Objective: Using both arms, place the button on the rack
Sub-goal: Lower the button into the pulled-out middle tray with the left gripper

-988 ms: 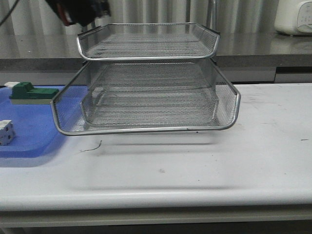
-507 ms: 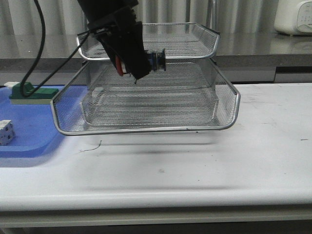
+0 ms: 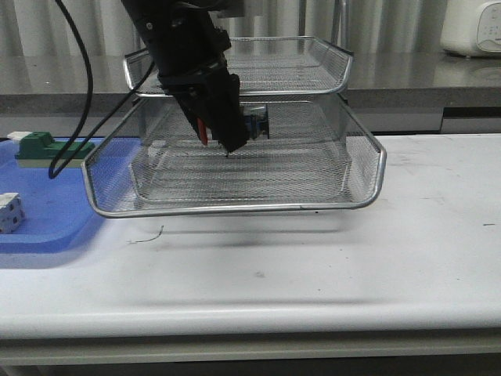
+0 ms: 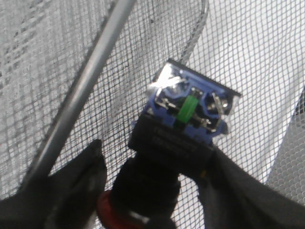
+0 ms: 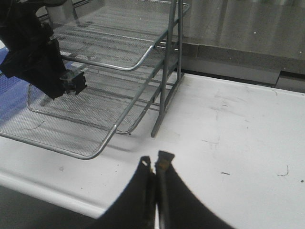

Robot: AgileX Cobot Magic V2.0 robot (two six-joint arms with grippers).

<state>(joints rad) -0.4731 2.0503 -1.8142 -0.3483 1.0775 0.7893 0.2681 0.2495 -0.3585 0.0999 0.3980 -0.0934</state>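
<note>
My left claw (image 3: 227, 141) grips the button (image 4: 183, 126) over the rack's (image 3: 235, 207) pulled-out tray; right claw (image 5: 156, 164) pinched empty, so lower gently before releasing.

A green block (image 3: 48, 149) and white cube (image 3: 9, 212) apparently rest on a blue tray (image 3: 47, 211).

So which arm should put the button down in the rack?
The left. Its claw already grips the button above the rack's pulled-out wire tray. The right claw is shut, holds nothing, and sits over bare table beside the rack.
</note>
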